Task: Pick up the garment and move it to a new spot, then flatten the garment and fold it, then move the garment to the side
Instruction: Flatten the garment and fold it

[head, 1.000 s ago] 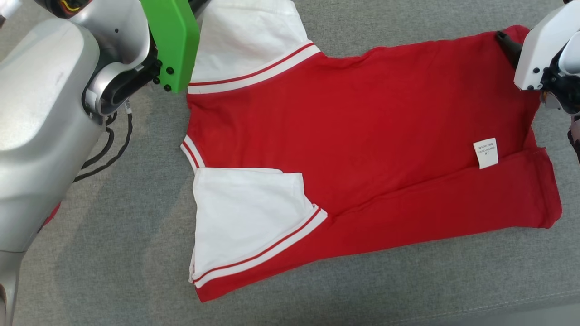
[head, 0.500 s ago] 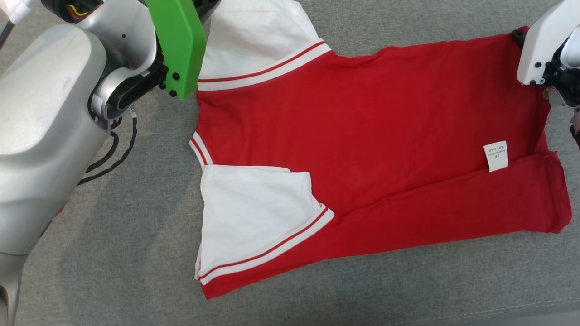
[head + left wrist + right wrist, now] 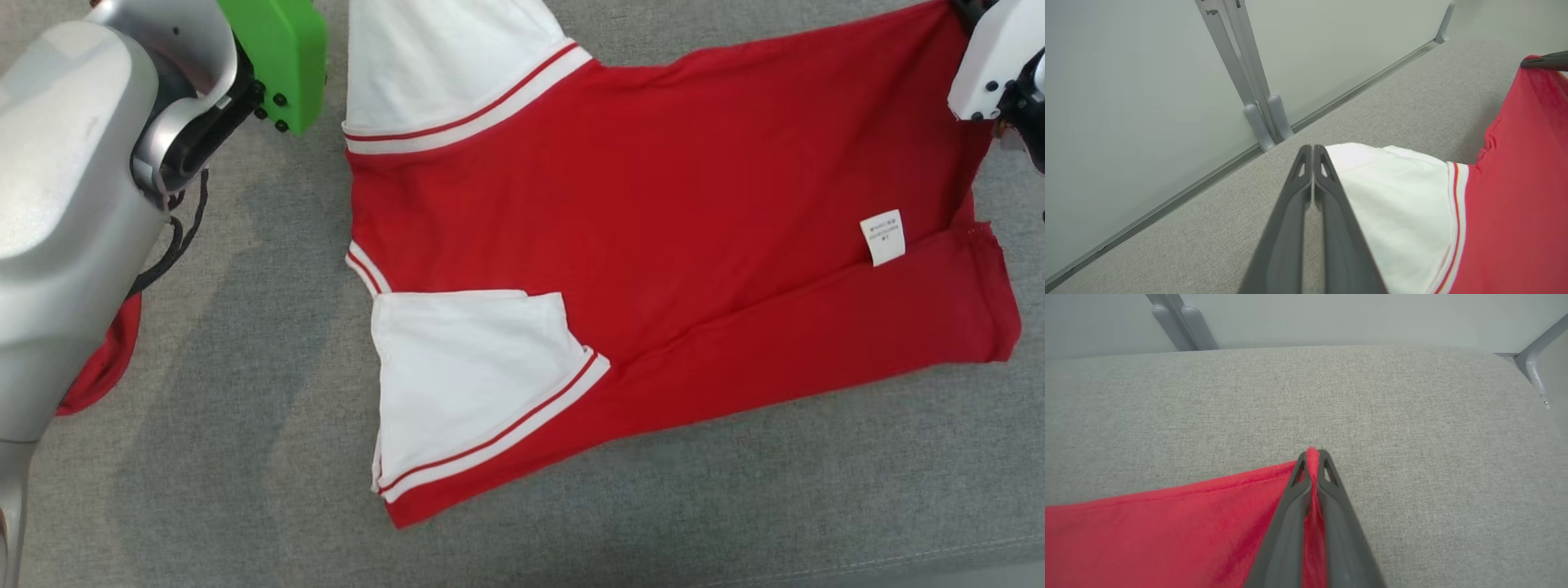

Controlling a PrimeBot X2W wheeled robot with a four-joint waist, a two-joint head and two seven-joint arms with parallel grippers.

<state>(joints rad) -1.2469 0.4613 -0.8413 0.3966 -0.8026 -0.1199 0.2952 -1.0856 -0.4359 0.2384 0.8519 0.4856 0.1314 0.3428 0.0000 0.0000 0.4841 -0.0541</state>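
The garment [image 3: 653, 212] is a red shirt with white sleeves, spread on the grey padded surface [image 3: 245, 457] with a white care label [image 3: 882, 237] showing. My right gripper [image 3: 1312, 454] is shut on the red hem corner, and red cloth pokes out between its fingertips. The left wrist view catches that same gripper [image 3: 1544, 62] holding the corner slightly raised. My left gripper [image 3: 1312, 148] is shut, its tip at the corner of the far white sleeve [image 3: 1396, 204]. No cloth shows between its fingers, so I cannot tell whether it pinches the sleeve.
Pale wall panels with a grey upright post [image 3: 1249, 81] border the far edge of the surface. A bit of red cloth [image 3: 106, 367] peeks out beside my silver left arm [image 3: 65, 204]. Open grey surface lies in front of the garment.
My right gripper has shut on the hem corner. The head view has shifted, and the garment now lies higher and more slanted in it.
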